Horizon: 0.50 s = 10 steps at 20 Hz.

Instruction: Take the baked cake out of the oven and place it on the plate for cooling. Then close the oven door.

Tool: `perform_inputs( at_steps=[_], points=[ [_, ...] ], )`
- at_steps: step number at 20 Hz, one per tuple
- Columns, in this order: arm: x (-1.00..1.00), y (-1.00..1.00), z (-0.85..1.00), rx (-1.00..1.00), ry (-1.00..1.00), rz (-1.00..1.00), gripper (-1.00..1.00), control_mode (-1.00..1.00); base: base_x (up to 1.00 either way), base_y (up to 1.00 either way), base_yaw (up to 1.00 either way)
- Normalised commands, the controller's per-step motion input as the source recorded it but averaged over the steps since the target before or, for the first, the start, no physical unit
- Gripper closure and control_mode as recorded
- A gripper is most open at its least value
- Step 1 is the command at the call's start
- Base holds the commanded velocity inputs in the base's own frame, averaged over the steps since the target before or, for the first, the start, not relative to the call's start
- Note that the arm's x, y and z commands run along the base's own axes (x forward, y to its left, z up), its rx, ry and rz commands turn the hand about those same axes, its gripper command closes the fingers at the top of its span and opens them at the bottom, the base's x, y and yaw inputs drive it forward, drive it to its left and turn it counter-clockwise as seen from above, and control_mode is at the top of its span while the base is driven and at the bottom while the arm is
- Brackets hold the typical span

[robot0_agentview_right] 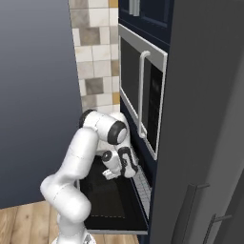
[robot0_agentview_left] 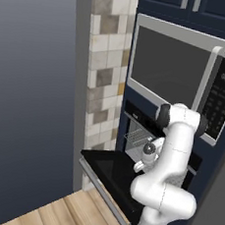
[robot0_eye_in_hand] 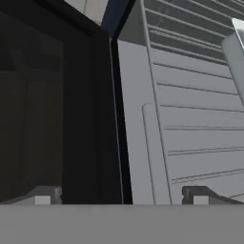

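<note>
Tiled wall (robot0_agentview_left: 106,59) beside oven (robot0_agentview_left: 146,138); oven door (robot0_agentview_left: 112,171) is dropped flat, giving rack access. Gripper (robot0_eye_in_hand: 121,196) is spread wide, empty, aimed at wire rack (robot0_eye_in_hand: 195,119).

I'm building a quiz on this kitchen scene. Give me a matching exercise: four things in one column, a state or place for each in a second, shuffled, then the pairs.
Things:
1. oven door
2. microwave
3. pincer
4. wire rack

States or places:
A. shut, above the oven
B. open, holding nothing
C. dropped open, lying flat
D. inside the oven cavity

Pairs: 1-C, 2-A, 3-B, 4-D
</note>
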Motion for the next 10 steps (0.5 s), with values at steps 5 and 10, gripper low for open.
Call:
perform_inputs(
  at_steps=[5, 10],
  points=[
    [-0.48, 0.8, 0.91, 0.0, -0.12, 0.02, -1.0, -1.0, 0.0, 0.0, 0.0],
    [-0.47, 0.92, 0.9, 0.0, -0.1, 0.01, -1.0, -1.0, 0.0, 0.0, 0.0]
  ],
)
